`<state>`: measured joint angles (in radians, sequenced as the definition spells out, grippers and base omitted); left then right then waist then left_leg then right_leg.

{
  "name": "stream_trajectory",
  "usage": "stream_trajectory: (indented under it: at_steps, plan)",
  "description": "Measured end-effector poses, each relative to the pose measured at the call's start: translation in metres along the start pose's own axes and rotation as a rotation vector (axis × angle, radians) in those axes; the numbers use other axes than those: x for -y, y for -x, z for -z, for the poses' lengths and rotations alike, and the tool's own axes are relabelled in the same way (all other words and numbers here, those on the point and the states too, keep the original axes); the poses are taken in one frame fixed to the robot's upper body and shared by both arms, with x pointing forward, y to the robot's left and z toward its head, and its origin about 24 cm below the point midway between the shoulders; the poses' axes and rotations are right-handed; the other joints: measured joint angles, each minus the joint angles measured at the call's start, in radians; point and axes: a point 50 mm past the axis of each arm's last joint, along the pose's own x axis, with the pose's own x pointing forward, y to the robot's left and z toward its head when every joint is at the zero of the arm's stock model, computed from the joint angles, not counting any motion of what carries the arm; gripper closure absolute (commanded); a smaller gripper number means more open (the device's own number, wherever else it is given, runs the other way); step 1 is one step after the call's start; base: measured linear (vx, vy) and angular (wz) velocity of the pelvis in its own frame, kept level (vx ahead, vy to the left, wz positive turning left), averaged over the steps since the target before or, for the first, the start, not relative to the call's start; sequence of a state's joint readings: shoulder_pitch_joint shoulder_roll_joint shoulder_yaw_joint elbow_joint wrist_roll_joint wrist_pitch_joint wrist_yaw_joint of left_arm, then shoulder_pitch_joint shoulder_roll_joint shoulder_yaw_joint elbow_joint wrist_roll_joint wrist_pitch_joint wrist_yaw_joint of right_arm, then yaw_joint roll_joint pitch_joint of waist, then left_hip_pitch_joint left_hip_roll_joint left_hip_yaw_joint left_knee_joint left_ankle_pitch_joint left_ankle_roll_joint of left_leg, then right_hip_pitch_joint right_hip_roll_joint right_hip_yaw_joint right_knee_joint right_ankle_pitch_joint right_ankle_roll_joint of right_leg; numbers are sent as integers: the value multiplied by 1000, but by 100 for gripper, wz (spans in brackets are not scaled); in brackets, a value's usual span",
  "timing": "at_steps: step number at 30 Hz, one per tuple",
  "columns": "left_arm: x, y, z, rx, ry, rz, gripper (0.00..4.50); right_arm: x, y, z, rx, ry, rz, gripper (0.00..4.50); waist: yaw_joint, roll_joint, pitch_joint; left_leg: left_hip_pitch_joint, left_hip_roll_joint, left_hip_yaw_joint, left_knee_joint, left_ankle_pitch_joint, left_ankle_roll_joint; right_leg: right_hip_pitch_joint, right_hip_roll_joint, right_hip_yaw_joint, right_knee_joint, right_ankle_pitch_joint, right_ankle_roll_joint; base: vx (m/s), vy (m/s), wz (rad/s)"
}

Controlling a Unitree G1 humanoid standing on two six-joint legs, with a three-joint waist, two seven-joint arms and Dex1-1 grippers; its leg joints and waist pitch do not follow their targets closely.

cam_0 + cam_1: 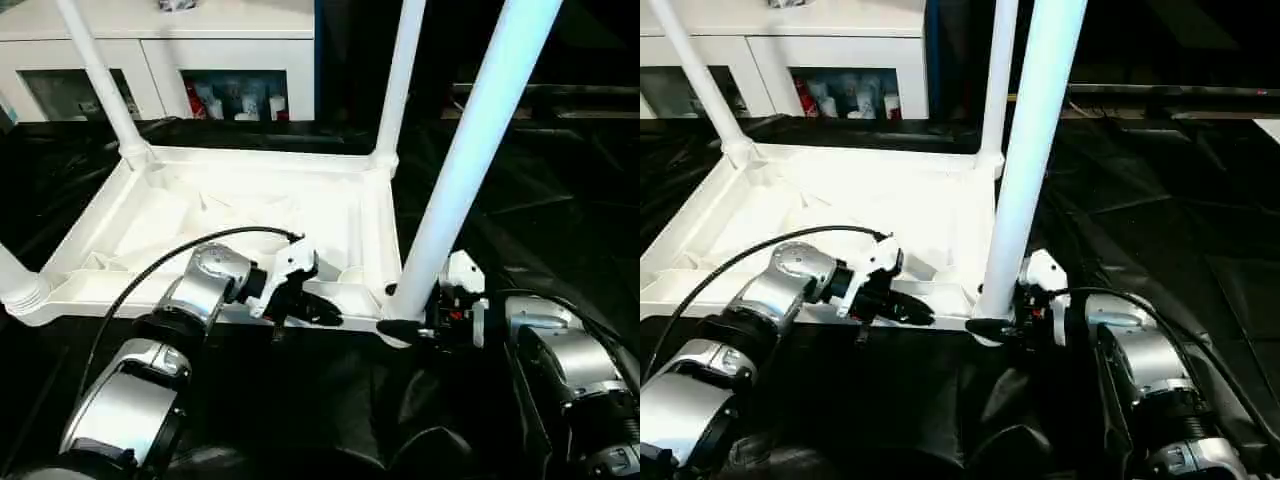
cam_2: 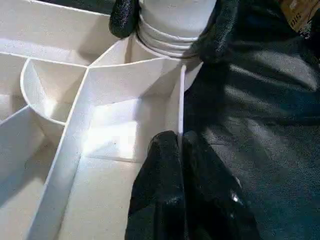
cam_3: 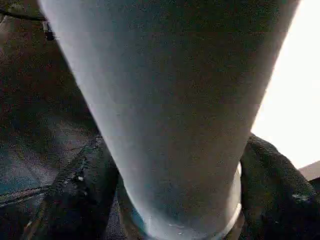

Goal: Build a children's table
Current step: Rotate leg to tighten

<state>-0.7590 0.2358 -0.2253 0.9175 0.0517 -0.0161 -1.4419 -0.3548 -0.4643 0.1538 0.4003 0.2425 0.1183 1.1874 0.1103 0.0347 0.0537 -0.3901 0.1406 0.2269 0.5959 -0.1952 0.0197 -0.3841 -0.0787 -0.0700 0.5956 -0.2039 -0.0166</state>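
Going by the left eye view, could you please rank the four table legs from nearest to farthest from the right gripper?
1. Near right leg, between the right gripper's jaws.
2. Far right leg, behind it at the tabletop's far corner.
3. Near left leg.
4. Far left leg.

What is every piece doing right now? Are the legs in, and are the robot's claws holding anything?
Tabletop: upside down, ribs showing.
Near right leg: standing in its corner socket, right claw around its base.
Far left leg: standing in its socket.
Far right leg: standing in its socket.
Near left leg: in its socket.
Left claw: shut, at the tabletop's near rim.
Right claw: fingers either side of the leg's base.
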Motion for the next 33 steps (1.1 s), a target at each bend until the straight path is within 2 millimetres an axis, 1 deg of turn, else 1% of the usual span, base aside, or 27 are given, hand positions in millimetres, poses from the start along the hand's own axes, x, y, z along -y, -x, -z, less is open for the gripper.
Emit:
stream_trajectory:
  at_steps: [1,4,8,10,11,12,14,16,18,20,25,26,27,29,30,33]
  plan:
    - [0,0,0,0,-1,1,450,0,0,0,-2,-1,-1,168,0,0,0,0,0,0,0,0,0,0,0,0,0,0,0,0,0,0]
    - [0,-1,0,1,-2,-6,450,0,0,0,-3,-6,3,177,2,0,0,0,0,0,0,1,1,0,0,0,0,0,0,0,0,0]
    - [-3,-6,-2,6,-13,-71,450,4,-3,3,1,-31,98,178,-1,0,0,1,0,0,2,0,0,1,0,0,1,0,0,0,0,0]
    - [-7,-11,-3,13,-11,-138,450,11,-6,6,25,-55,213,179,-8,-2,-1,5,0,0,3,0,0,4,0,1,1,1,-1,0,0,0]
    - [-10,-14,-5,18,-1,-169,450,14,-10,7,41,-75,271,179,-12,-2,-1,5,0,0,3,0,0,5,0,1,1,1,-1,0,0,0]
    - [-14,-19,-7,26,13,-234,450,21,-16,6,66,-107,379,179,-21,-2,-1,6,0,0,3,0,0,5,0,1,1,1,-2,0,0,0]
    - [-18,-28,-12,35,28,-308,450,29,-23,5,89,-148,519,180,-28,-1,-2,6,-1,0,3,0,-1,5,-1,1,0,2,-3,0,0,0]
    - [-20,-38,-15,42,44,-362,450,35,-28,6,100,-189,630,180,-32,0,-3,8,-1,0,3,0,-1,6,-1,1,-1,2,-3,0,0,0]
    - [-24,-43,-18,47,64,-424,450,40,-39,1,120,-226,746,180,-42,2,-3,8,-1,0,3,0,-1,6,-1,1,-1,2,-3,0,0,0]
    - [-24,-51,-22,53,78,-452,450,43,-43,-1,123,-248,830,180,-47,3,-4,8,-1,0,3,0,-1,7,-1,2,-2,2,-3,0,0,0]
    - [-25,-53,-23,58,90,-466,450,43,-46,-1,134,-211,868,180,-48,8,-6,8,-1,0,3,0,0,8,-2,2,-2,2,-4,0,0,0]
    - [-25,-53,-23,60,90,-463,450,43,-46,-1,141,-205,864,124,-48,8,-5,8,-1,0,3,0,0,8,-2,2,-2,2,-3,0,0,0]
    - [-25,-53,-23,61,89,-454,450,42,-45,0,148,-199,849,110,-48,8,-5,8,-1,0,3,0,0,8,-2,1,-2,3,-3,0,0,0]
    - [-24,-52,-23,62,86,-442,450,41,-43,1,148,-184,815,108,-47,8,-5,8,-1,0,2,0,0,8,-2,1,-2,3,-3,0,0,0]
    - [-24,-52,-23,63,83,-439,450,41,-41,1,147,-173,801,96,-47,8,-5,7,-1,0,2,0,0,7,-2,1,-2,3,-3,0,0,0]
    - [-24,-51,-23,65,79,-415,450,41,-33,3,128,-133,736,96,-45,9,-5,7,-1,0,2,0,0,7,-2,1,-1,3,-3,0,0,0]
